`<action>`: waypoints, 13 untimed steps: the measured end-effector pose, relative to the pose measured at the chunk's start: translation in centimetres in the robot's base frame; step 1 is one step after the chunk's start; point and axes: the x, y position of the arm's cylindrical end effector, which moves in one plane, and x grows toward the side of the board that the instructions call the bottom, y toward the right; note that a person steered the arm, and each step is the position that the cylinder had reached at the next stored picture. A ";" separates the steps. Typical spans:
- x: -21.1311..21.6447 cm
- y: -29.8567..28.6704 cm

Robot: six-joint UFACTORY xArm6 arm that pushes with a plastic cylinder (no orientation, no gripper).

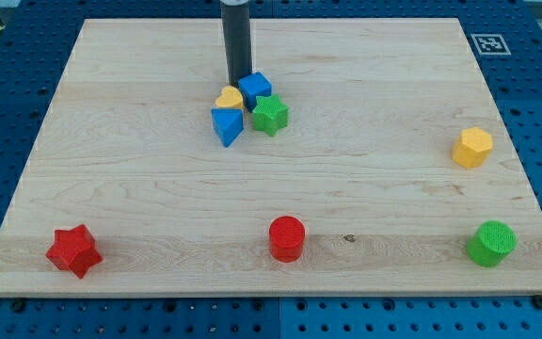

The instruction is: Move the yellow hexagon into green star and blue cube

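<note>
Your rod ends in my tip [238, 78], a plain bare end with nothing clamped, standing at the view's top edge of a tight cluster and just beside the blue cube [255, 89] and a yellow heart [230, 98]. In that cluster you have the green star [270, 115] touching the cube below it, and a blue triangular block [226, 125] under the heart. The yellow hexagon [473, 147] sits well apart at the view's right on the wooden board [139, 188], with a green cylinder [491, 243] below it, a red cylinder [287, 238] bottom centre and a red star [72, 250] bottom left.
</note>
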 end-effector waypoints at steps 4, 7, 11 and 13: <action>0.5 23.6; 12.9 39.2; 9.2 25.5; 4.9 19.2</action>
